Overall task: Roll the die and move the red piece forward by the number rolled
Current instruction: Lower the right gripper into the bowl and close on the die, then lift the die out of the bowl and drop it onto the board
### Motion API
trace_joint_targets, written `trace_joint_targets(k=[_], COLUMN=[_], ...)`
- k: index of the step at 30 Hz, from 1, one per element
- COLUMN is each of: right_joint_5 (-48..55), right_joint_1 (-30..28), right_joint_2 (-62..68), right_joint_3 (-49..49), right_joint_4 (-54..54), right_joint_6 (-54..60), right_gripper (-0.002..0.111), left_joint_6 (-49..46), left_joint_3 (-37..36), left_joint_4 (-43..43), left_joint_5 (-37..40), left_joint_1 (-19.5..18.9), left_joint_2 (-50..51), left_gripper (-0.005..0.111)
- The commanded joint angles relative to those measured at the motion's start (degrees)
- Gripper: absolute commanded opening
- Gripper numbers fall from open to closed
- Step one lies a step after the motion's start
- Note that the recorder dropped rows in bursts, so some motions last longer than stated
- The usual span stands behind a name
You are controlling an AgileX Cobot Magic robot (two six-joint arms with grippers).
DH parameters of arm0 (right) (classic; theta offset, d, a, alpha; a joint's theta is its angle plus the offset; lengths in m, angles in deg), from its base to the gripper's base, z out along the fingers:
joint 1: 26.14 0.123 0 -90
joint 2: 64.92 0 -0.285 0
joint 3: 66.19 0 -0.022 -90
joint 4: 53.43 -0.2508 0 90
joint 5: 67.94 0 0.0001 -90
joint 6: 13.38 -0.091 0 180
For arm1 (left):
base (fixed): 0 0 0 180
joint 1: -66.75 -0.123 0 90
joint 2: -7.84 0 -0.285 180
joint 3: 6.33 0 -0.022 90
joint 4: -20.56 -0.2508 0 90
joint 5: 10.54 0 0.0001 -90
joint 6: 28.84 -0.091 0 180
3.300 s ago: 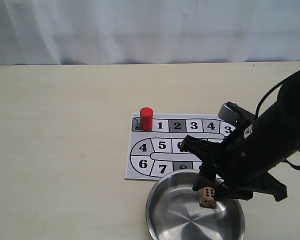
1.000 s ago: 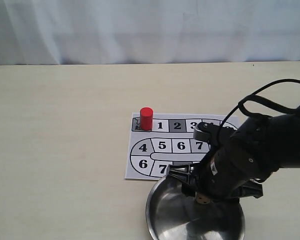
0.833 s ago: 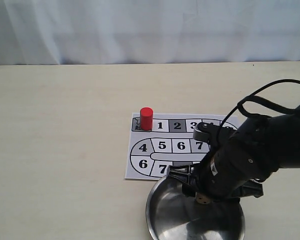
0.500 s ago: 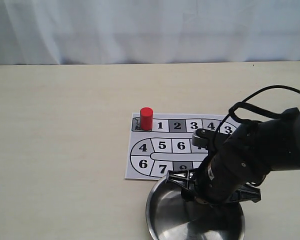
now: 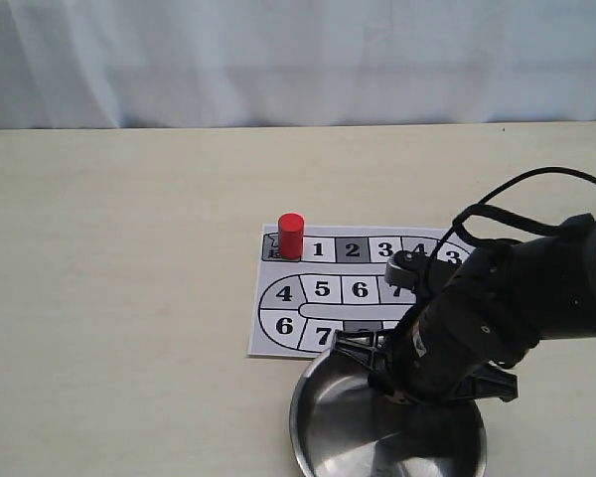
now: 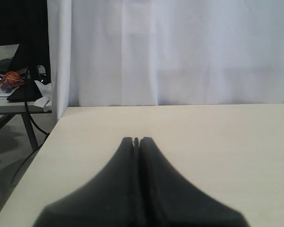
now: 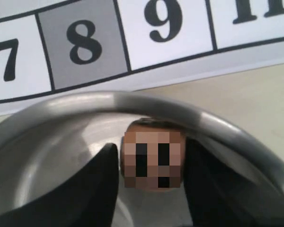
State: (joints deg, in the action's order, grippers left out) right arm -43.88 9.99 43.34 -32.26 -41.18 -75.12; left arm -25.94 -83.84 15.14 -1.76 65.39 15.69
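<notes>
Right gripper (image 7: 151,150) is clamped on the die (image 7: 153,161), a small light-brown wooden cube with black dots, with a finger (image 7: 102,189) on each side. The die sits low inside the round shiny steel bowl (image 5: 323,437), just beside the rim nearest the board. It is likely being gripped there to be lifted out of the bowl. The faces are not readable, so no roll count yet. The red piece (image 5: 291,236), a small solid red upright cylinder peg, stands on the start square of the white paper board with numbered squares (image 5: 361,290), apart from the bowl and untouched. Left gripper (image 6: 136,142) is pinched closed on nothing over bare bench, out of the way.
</notes>
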Motion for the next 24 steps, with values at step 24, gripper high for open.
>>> trace_joint_targets(k=[24], right_joint_5=[2.1], right_joint_1=[-4.8], right_joint_2=[-17.9], right_joint_3=[0.0], right_joint_4=[4.4], right_joint_6=[19.1], right_gripper=[0.004], left_joint_6=[0.1], left_joint_3=[0.3], left_joint_4=[0.1], left_joint_5=[-0.6], left_joint_1=[0.0], left_joint_2=[-0.1], left_gripper=[0.000])
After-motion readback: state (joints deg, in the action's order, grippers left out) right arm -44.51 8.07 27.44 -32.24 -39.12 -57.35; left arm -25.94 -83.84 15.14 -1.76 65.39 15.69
